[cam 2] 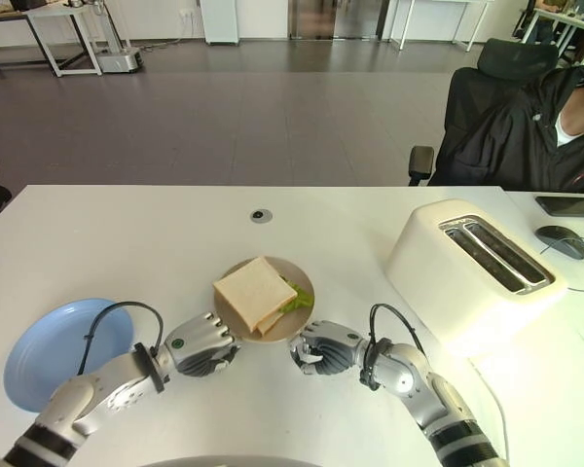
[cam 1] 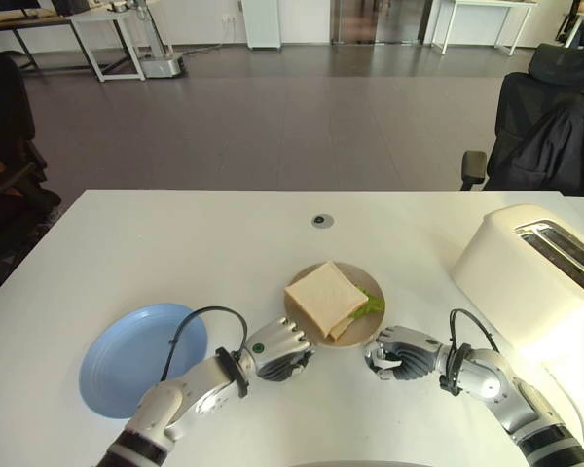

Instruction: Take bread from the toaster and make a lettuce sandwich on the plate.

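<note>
The sandwich lies on the tan plate mid-table, lettuce poking out on its right, while the left hand and right hand flank the plate closely, fingers curled on nothing, and the toaster stands at the right.

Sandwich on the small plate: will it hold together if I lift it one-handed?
Likely soft and light: the sandwich is thin sliced bread, so it would probably sag under a pinch. The slices sit skewed, with lettuce poking out at the right, so layers may slide apart. Pushing it might shift the plate too.
</note>
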Robot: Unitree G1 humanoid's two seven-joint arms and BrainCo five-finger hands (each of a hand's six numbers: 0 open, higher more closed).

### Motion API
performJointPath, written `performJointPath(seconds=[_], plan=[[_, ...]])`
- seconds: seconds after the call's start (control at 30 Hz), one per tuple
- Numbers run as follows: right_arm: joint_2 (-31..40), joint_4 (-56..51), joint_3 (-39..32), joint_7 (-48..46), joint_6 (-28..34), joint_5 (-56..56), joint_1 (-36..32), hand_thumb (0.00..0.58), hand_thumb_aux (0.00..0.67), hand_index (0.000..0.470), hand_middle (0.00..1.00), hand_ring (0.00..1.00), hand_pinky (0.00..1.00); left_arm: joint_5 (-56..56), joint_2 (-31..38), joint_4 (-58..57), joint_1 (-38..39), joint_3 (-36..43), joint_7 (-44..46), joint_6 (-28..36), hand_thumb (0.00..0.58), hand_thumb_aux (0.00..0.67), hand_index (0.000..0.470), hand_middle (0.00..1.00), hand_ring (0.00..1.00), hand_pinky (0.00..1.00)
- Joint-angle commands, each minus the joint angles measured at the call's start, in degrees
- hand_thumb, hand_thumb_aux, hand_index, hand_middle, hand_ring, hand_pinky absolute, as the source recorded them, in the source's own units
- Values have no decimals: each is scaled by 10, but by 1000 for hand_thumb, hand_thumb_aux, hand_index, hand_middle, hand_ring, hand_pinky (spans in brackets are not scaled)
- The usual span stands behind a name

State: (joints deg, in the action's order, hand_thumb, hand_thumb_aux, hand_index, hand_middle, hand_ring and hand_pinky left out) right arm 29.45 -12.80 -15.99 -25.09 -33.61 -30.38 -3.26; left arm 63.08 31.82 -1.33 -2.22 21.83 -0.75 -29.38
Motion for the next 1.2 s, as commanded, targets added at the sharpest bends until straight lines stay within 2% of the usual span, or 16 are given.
performJointPath(seconds=[0.03, 0.1, 0.17, 0.27, 0.33, 0.37, 0.4, 0.43, 0.47, 0.5, 0.53, 0.57, 0.6, 0.7, 0.83, 1.2], plan=[[-31, -201, -18, 99, 68, -56, -89, 580, 670, 470, 1000, 1000, 1000, 82, -62, -220, -167, 70, -55, 53, 580, 670, 470, 1000, 1000, 1000], [-57, -298, -28, 162, 69, -63, -170, 580, 670, 470, 1000, 1000, 1000, 88, -104, -350, -263, 95, -110, 73, 580, 670, 470, 1000, 1000, 1000], [-76, -340, -39, 203, 52, -65, -221, 580, 670, 470, 1000, 1000, 1000, 83, -125, -419, -316, 110, -144, 82, 580, 670, 470, 1000, 1000, 1000], [-80, -340, -44, 226, -5, -46, -231, 580, 670, 470, 1000, 1000, 1000, 72, -117, -418, -320, 131, -176, 75, 580, 670, 470, 1000, 1000, 1000], [-69, -327, -43, 242, -34, -38, -221, 580, 670, 470, 996, 996, 996, 62, -92, -372, -285, 139, -188, 71, 580, 670, 470, 1000, 1000, 1000], [-60, -311, -39, 245, -46, -33, -211, 550, 518, 363, 867, 867, 867, 51, -77, -334, -255, 137, -186, 69, 580, 670, 470, 1000, 1000, 1000], [-48, -285, -32, 243, -61, -23, -196, 540, 494, 347, 839, 839, 839, 42, -56, -276, -213, 132, -178, 72, 580, 670, 470, 1000, 1000, 1000], [-35, -259, -24, 238, -74, -11, -181, 493, 410, 288, 698, 698, 698, 28, -37, -218, -170, 124, -167, 76, 580, 670, 470, 1000, 1000, 1000], [-16, -217, -11, 223, -91, 17, -154, 443, 344, 241, 631, 631, 631, -1, -13, -137, -108, 106, -143, 83, 577, 620, 435, 941, 941, 941], [3, -172, -1, 192, -118, 84, -114, 201, 129, 90, 627, 627, 627, -36, 9, -50, -39, 88, -122, 85, 526, 465, 326, 325, 325, 325], [15, -131, 8, 162, -141, 167, -69, 0, 0, 0, 608, 608, 608, -108, 19, 40, 40, 62, -112, 75, 447, 349, 245, 0, 0, 0], [19, -99, 12, 131, -153, 245, -33, 0, 0, 0, 271, 271, 271, -182, 20, 108, 105, 36, -112, 63, 220, 142, 100, 0, 0, 0], [14, -72, 11, 103, -154, 319, -6, 0, 0, 0, 0, 0, 0, -272, 14, 146, 157, 5, -124, 38, 0, 0, 0, 0, 0, 0], [-23, -43, 14, 39, -123, 449, 9, 0, 0, 0, 0, 0, 0, -479, -8, 147, 215, -62, -122, -26, 0, 0, 0, 0, 0, 0], [-44, -29, 21, -12, -105, 498, 3, 0, 0, 0, 0, 0, 0, -625, -33, 128, 194, -76, -61, -60, 0, 0, 0, 0, 0, 0], [-85, 1, 77, -140, -12, 610, 8, 0, 0, 0, 0, 0, 0, -653, -102, 117, 201, -89, 37, -83, 0, 0, 0, 0, 0, 0]])
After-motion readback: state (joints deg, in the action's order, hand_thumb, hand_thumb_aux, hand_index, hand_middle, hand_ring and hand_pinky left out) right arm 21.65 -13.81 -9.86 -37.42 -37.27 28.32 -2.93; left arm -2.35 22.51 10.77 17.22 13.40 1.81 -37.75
